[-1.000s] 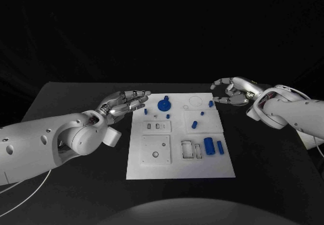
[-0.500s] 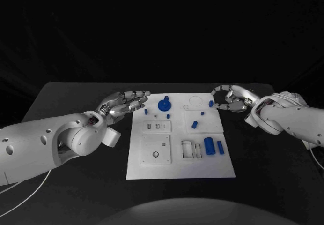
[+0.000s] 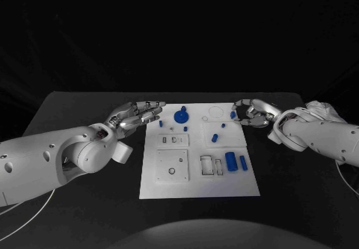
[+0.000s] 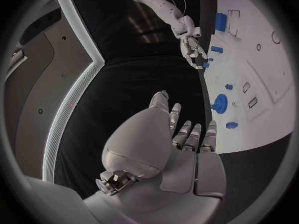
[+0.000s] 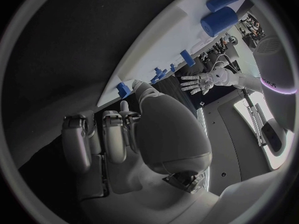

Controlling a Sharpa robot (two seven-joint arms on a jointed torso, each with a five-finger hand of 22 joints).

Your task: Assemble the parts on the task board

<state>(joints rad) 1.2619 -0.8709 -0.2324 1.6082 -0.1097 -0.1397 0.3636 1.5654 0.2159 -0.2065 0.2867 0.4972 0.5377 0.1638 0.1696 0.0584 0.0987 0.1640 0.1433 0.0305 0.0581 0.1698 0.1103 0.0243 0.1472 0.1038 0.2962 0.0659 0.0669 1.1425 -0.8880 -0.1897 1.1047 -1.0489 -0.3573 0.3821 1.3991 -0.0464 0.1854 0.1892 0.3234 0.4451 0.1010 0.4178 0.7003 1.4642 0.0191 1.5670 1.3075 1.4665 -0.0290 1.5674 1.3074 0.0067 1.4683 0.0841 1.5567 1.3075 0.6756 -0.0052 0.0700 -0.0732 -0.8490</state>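
The white task board [image 3: 201, 179] lies mid-table with blue parts on it: a knob [image 3: 181, 115] at the far end, several small pegs, and two cylinders [image 3: 232, 161] near the right edge. My right hand [image 3: 253, 112] hovers at the board's far right corner, fingers half curled. Its thumb tip sits close beside a small blue peg [image 3: 233, 114] [image 5: 123, 89] standing at the board's edge, and nothing is held. My left hand [image 3: 138, 115] [image 4: 181, 144] is open with its fingers spread, just off the far left corner, close to a small peg [image 3: 162, 123].
Pale raised plates with slots and holes [image 3: 173, 166] sit on the board's near half. Black table [image 3: 82, 207] lies on both sides of the board. My left forearm [image 3: 52, 161] covers the near left of the table.
My right hand has moved left and a little nearer, coming in against the small blue peg at the board's far right corner. The left hand and the parts have stayed put.
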